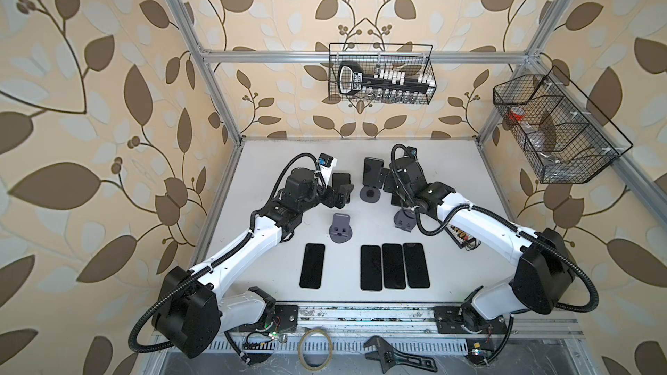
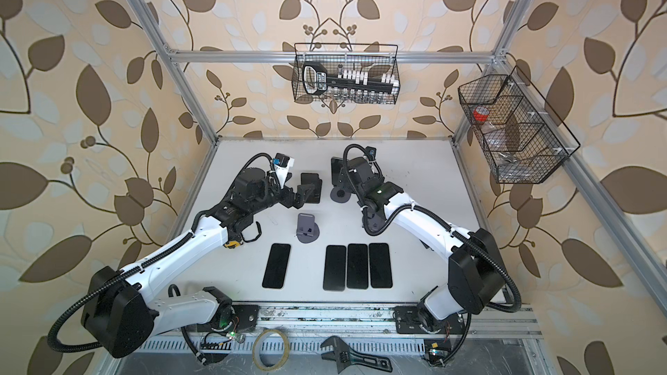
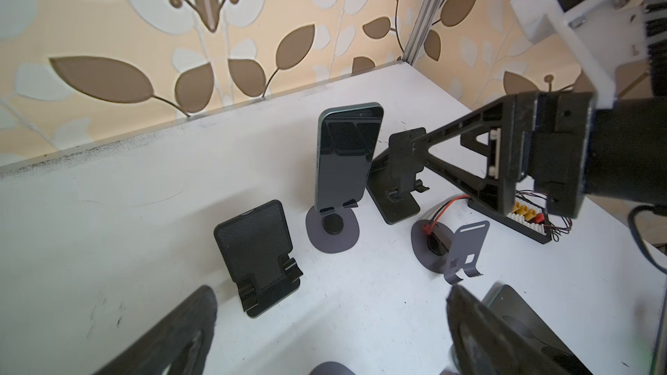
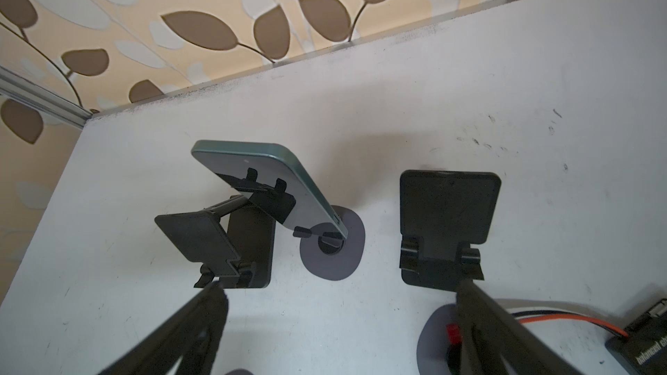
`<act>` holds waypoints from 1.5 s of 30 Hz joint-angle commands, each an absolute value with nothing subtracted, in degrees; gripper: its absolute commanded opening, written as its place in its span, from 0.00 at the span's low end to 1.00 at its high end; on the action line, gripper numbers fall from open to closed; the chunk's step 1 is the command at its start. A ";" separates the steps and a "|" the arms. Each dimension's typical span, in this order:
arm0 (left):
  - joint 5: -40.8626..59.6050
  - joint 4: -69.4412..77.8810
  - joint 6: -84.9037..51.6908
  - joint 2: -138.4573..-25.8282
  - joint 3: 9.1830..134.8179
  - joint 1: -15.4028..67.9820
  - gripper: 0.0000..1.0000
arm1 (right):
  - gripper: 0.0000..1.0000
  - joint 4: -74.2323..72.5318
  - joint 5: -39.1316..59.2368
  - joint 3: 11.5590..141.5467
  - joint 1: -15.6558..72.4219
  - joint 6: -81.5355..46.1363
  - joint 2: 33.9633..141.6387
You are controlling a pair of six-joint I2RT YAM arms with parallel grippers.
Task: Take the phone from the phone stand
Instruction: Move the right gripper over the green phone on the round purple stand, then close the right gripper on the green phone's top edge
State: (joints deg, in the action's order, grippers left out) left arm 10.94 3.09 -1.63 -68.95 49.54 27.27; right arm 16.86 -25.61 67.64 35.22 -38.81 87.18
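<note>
Here leaf-patterned wallpaper walls the scuffed bench, phone on phone stand at twelve o'clock, left end effector and right end effector released.

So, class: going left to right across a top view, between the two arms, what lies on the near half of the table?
lone flat phone → empty grey stand → first phone of the trio → second phone of the trio → third phone of the trio
</note>
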 commanded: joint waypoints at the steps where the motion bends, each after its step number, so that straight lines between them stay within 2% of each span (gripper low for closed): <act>1: 9.32 3.61 -1.98 -67.02 49.92 26.89 0.99 | 1.00 13.80 -27.22 69.35 35.29 -39.38 88.70; 23: 8.75 2.81 -1.96 -65.92 49.92 28.04 0.99 | 1.00 5.06 -33.83 70.42 38.67 -35.78 96.70; 45: 4.76 1.93 -0.28 -63.65 49.40 29.53 0.99 | 1.00 4.52 -38.50 75.69 39.54 -40.91 105.74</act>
State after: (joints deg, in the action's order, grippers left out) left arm 6.70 0.67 -1.50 -65.95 49.52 28.95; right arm 4.49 -36.93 73.06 39.27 -39.38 104.31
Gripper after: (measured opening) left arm 0.989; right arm 0.995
